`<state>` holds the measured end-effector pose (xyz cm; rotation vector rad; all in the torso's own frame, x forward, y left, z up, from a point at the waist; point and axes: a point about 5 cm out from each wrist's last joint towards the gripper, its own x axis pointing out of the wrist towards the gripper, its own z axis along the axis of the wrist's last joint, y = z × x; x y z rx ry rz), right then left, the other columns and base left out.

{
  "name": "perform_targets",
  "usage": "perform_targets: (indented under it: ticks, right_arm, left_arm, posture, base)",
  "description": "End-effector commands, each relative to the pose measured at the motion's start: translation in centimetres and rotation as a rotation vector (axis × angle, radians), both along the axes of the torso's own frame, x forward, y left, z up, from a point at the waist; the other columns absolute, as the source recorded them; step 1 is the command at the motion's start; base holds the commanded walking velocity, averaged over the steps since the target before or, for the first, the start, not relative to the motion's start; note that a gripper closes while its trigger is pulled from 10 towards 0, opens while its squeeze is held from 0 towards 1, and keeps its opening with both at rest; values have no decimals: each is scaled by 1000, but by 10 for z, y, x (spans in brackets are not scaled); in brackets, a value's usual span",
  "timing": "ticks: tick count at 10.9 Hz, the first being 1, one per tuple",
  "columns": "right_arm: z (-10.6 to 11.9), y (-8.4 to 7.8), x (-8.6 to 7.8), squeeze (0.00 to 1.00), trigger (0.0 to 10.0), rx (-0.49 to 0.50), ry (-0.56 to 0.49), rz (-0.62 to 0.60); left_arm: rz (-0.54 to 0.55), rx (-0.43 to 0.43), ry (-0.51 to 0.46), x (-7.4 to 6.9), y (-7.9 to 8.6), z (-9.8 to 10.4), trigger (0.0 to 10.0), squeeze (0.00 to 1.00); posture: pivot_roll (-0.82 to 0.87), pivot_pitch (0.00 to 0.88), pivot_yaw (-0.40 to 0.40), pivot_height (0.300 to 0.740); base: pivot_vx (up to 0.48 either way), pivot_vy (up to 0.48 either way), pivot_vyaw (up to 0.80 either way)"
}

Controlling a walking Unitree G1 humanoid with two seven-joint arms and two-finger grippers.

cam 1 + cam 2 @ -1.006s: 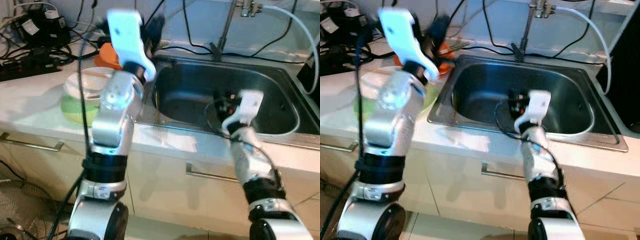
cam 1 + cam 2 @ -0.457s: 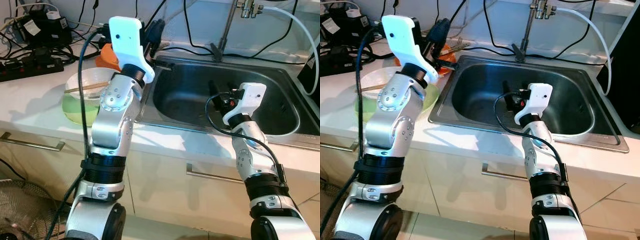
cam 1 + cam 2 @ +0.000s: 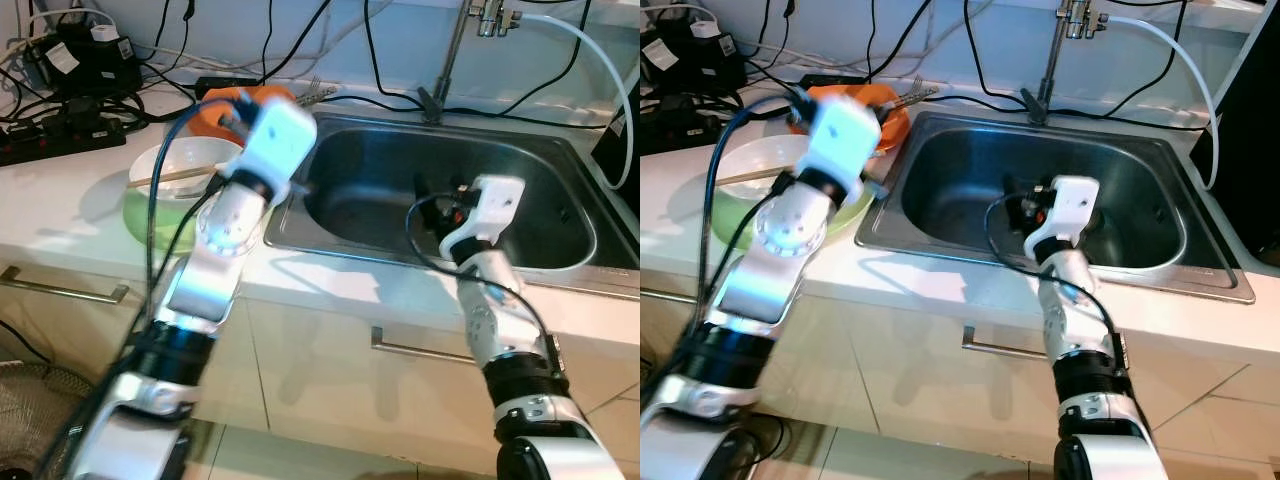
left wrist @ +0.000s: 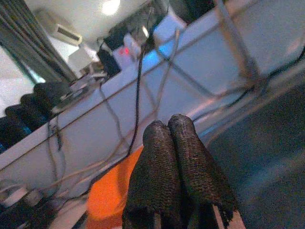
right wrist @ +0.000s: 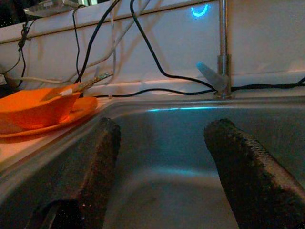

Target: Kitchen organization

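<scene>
My left gripper [image 4: 167,125] is shut with nothing between its fingers, and it faces the orange dishes and the sink's left rim. Its white wrist [image 3: 278,138] is blurred, low over the counter beside the sink [image 3: 560,150]. Inside the steel sink my right gripper [image 5: 164,176] hangs open and empty, its fingers [image 3: 420,188] pointing toward the sink's back wall. An orange bowl on an orange plate [image 3: 892,108], with a fork resting in it, stands at the sink's back left corner. A white bowl with a chopstick across it sits in a green bowl [image 3: 165,190] on the counter.
A tap [image 3: 455,50] with a white hose rises behind the sink. Power strips and tangled cables [image 3: 70,90] crowd the back left of the counter. Cabinet handles [image 3: 410,350] run below the counter edge. A fan grille [image 3: 30,420] stands on the floor at the lower left.
My left arm has dropped from high over the orange bowl to low beside the sink and is blurred with motion. The right gripper stays open in the sink, hardly moved.
</scene>
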<state>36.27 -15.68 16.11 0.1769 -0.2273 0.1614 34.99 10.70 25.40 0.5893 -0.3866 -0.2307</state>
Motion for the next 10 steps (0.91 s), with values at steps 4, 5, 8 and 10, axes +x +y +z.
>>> perform_targets:
  ticks: [4, 5, 8, 10]
  right_arm:
    - [-7, -2, 0, 0, 10000, 7, 31, -15]
    - [-7, -2, 0, 0, 10000, 9, 35, -15]
    - [-8, 2, 1, 0, 10000, 15, 40, -9]
    - [-8, 2, 1, 0, 10000, 17, 38, -13]
  left_arm:
    - [231, 103, 34, 7, 72, 9, 10000, 1000]
    - [249, 136, 63, 8, 84, 10, 10000, 0]
    - [142, 172, 276, 10, 105, -5, 10000, 0]
    - [78, 202, 325, 13, 115, 4, 10000, 0]
  posture:
    - [172, 24, -11, 740]
    - [177, 27, -11, 740]
    - [184, 30, -10, 740]
    - [185, 31, -6, 740]
  base:
    - [0, 0, 0]
    - [0, 0, 0]
    - [0, 0, 0]
    - [0, 0, 0]
